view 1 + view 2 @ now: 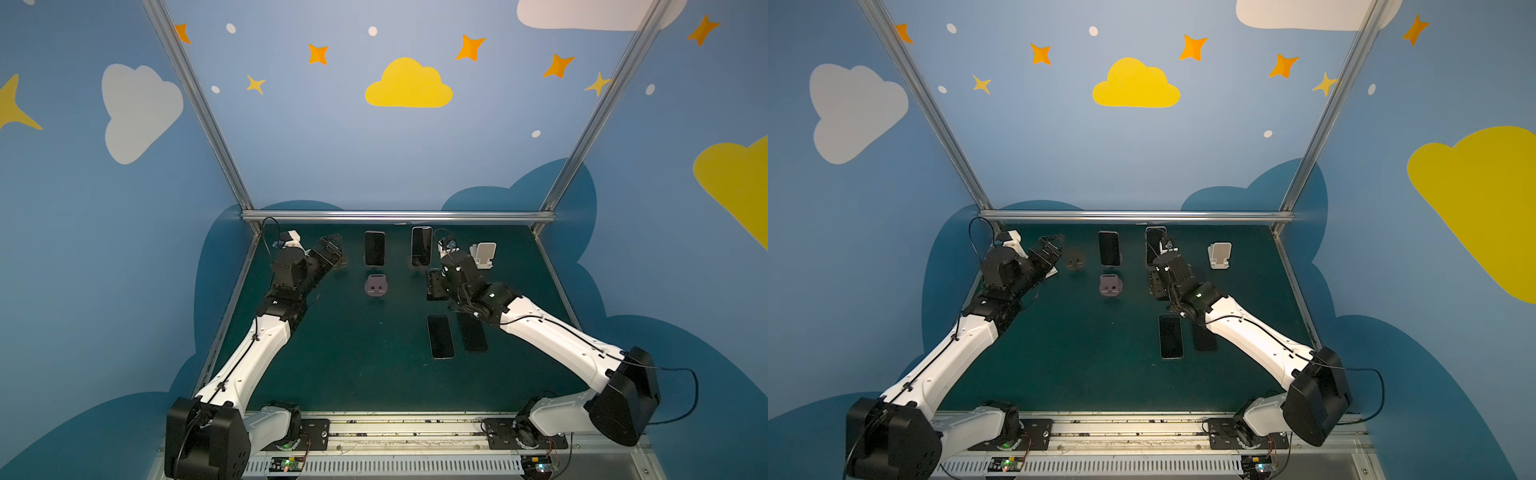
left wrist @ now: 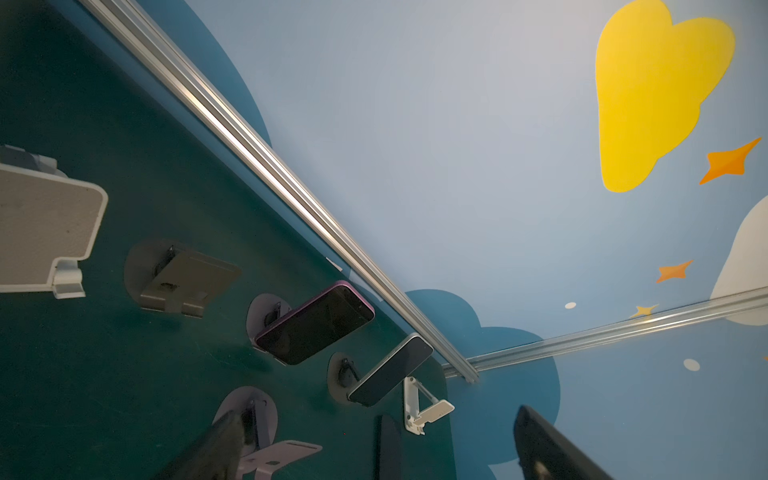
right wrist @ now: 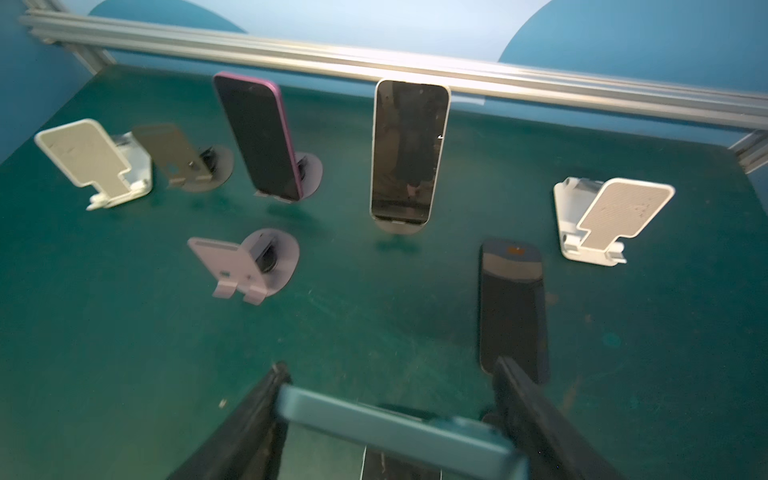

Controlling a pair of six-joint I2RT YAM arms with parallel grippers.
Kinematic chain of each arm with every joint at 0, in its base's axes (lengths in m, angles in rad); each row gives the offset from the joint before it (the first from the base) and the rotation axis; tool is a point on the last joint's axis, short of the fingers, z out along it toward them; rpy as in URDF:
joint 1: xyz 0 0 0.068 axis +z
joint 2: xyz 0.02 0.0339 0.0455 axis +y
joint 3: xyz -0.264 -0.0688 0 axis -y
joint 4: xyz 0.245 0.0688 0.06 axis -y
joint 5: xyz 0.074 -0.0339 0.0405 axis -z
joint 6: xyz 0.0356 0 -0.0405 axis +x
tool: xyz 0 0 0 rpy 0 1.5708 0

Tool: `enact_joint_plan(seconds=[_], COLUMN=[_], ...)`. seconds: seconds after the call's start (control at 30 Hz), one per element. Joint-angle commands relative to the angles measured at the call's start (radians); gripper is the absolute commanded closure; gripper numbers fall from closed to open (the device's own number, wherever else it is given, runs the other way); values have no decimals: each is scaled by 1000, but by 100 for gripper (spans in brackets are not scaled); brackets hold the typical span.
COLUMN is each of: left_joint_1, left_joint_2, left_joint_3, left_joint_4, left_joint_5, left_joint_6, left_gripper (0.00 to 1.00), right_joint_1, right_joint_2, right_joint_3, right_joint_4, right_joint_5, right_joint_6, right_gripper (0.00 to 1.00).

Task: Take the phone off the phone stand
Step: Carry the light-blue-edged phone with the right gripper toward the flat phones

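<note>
My right gripper (image 3: 392, 374) is shut on a pale blue phone (image 3: 395, 428) that lies crosswise between its fingers, just above the green table. In both top views this gripper (image 1: 435, 286) (image 1: 1158, 284) sits right of centre, and the arm hides what is under it. A purple-cased phone (image 1: 374, 248) (image 3: 257, 137) and a white-edged phone (image 1: 421, 246) (image 3: 409, 149) lean on stands at the back. My left gripper (image 1: 331, 249) (image 2: 380, 453) hangs open and empty at the back left, apart from every phone.
An empty lilac stand (image 1: 376, 286) (image 3: 245, 266) stands mid-table. An empty white stand (image 1: 484, 254) (image 3: 611, 220) is at the back right. A dark stand (image 1: 1075, 259) and another white stand (image 3: 95, 162) are at the back left. Two dark phones (image 1: 440, 336) (image 1: 473, 332) lie flat.
</note>
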Motion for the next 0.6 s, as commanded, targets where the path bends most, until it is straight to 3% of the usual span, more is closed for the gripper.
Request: enact_joint_plan(seconds=[0.0, 0.13, 0.57], left_joint_1=[-9, -10, -19], left_joint_2=[-4, -28, -47], left_joint_3=[27, 13, 9], left_joint_4=[-24, -28, -25], left_joint_5=[-33, -88, -87], left_joint_6=[50, 68, 65], left_gripper=[0, 0, 0], right_joint_1=[31, 72, 187], right_joint_2=[-44, -61, -35], right_joint_3=[5, 2, -48], right_joint_4=[-60, -113, -193], right_joint_5=[-33, -48, -163], right_joint_6=[8, 41, 294], right_gripper=[37, 37, 39])
